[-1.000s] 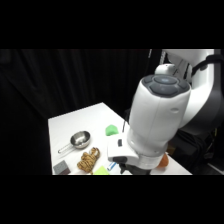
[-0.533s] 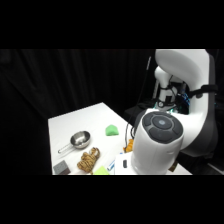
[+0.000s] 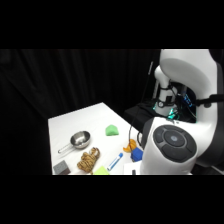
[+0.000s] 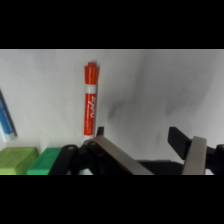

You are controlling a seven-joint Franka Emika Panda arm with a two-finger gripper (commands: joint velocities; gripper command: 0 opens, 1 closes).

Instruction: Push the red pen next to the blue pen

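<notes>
In the wrist view the slim red marker pen with a white band [image 4: 89,98] lies flat on the white table [image 4: 150,85], its length running almost straight up and down the picture. The black two-finger gripper [image 4: 142,141] stands open, its jaws well apart with bare table between them and nothing held. The red pen's lower end sits just beside the tip of the picture-left finger [image 4: 100,131]; whether the two touch cannot be told from this angle. The rest of the pen reaches away from the gripper, outside the gap between the jaws. The slim blue pen with a white section [image 4: 6,116] lies at the picture's left edge, well apart from the red pen, slightly slanted. Below it sit a light green block [image 4: 17,160] and a darker green block [image 4: 50,161]. In the side view the white arm hides the gripper; the blue pen [image 3: 115,161] lies beside a striped plush toy [image 3: 88,160], with a small metal pan [image 3: 79,139] and a green cloth-like lump [image 3: 112,130] further back.
</notes>
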